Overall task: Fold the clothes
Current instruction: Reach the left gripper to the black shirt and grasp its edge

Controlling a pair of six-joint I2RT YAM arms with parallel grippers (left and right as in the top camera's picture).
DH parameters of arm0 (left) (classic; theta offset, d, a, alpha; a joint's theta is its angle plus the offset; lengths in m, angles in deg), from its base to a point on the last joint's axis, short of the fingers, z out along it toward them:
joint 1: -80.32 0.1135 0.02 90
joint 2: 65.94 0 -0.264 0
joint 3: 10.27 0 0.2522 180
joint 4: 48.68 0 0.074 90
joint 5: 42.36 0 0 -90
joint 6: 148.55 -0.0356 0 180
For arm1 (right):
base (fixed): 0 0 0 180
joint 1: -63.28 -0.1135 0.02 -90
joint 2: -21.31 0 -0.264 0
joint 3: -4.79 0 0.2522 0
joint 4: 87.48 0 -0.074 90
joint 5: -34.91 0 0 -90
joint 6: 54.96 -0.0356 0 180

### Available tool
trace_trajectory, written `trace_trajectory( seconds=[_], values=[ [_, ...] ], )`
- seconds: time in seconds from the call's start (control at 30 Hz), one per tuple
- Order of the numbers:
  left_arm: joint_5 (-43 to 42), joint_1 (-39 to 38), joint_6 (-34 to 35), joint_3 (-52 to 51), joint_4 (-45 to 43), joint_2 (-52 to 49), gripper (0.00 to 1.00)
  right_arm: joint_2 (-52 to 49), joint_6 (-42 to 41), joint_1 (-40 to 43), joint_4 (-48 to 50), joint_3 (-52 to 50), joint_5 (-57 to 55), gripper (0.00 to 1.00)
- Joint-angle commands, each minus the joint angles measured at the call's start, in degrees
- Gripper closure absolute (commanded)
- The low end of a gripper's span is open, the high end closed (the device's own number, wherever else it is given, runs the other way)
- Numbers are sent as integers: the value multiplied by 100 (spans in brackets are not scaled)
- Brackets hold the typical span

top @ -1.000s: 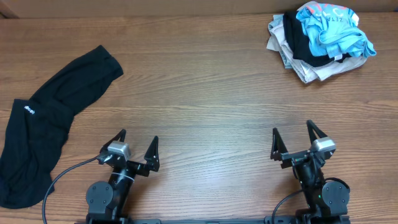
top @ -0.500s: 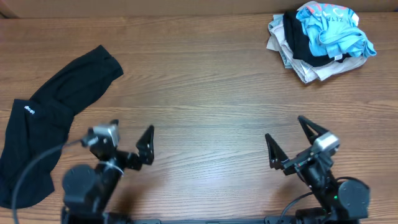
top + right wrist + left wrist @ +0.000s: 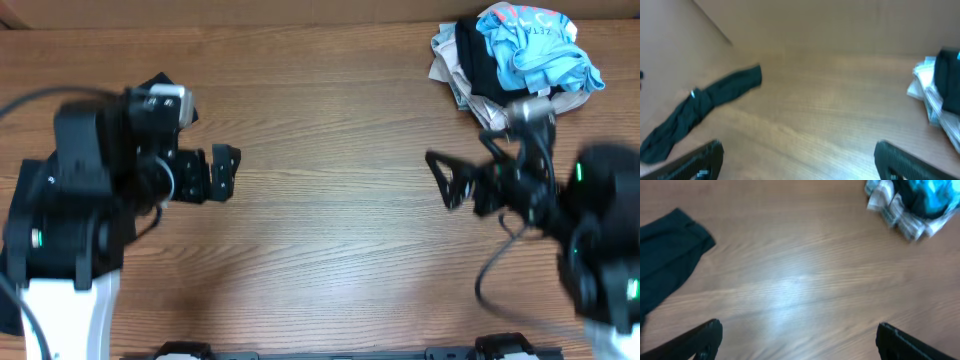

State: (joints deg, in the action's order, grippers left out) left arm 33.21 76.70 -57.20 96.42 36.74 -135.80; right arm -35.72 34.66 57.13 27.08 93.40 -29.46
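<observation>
Tabletop [image 3: 330, 130] is plain brown wood. Black T-shirt [image 3: 667, 255] lies stretched out long and rumpled on the left side, half hidden under the left arm from overhead, nothing gripping it. Heap of light-blue and cream garments [image 3: 520, 60] sits in the far right corner. Left pincer [image 3: 799, 330] and right pincer [image 3: 798, 147] both hang spread wide and empty over bare wood.

Table [image 3: 330, 150] wood-grain, slight sheen; T-shirt [image 3: 725, 86] matt cloth.

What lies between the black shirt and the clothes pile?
Only bare wooden table, as the left wrist view shows, from shirt to pile.
</observation>
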Motion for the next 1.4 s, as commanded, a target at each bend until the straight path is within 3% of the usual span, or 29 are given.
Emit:
trace_trajectory(
  seconds=[0.0,0.17,0.33,0.43,0.47,0.67,0.97,1.23,1.37],
  values=[
    [291,24,-761,584,223,-562,0,-938,238,-22,-586,1064,44,0],
    [400,179,-481,625,61,-1060,0,-1965,20,-22,-861,1650,271,0],
    [605,929,-92,625,-240,-1530,0,-2577,28,-22,-828,1650,442,0],
    [999,1593,-48,623,-535,-1875,36,-2876,39,-22,-826,1650,400,1],
    [1187,1788,59,623,-619,-2011,39,-2951,42,-22,-826,1650,398,3],
    [1956,2719,452,623,-892,-2900,44,-3206,44,-22,-868,1626,-2,3],
    [1996,3672,1204,623,-1375,-4096,49,-3246,46,-22,-841,1624,-118,6],
    [1928,3694,1202,623,-1987,-4874,46,-3246,44,-22,-848,1624,-118,6],
    [1829,3657,1202,623,-2223,-5215,35,-3246,44,-22,-848,1624,-164,6]
  ],
)
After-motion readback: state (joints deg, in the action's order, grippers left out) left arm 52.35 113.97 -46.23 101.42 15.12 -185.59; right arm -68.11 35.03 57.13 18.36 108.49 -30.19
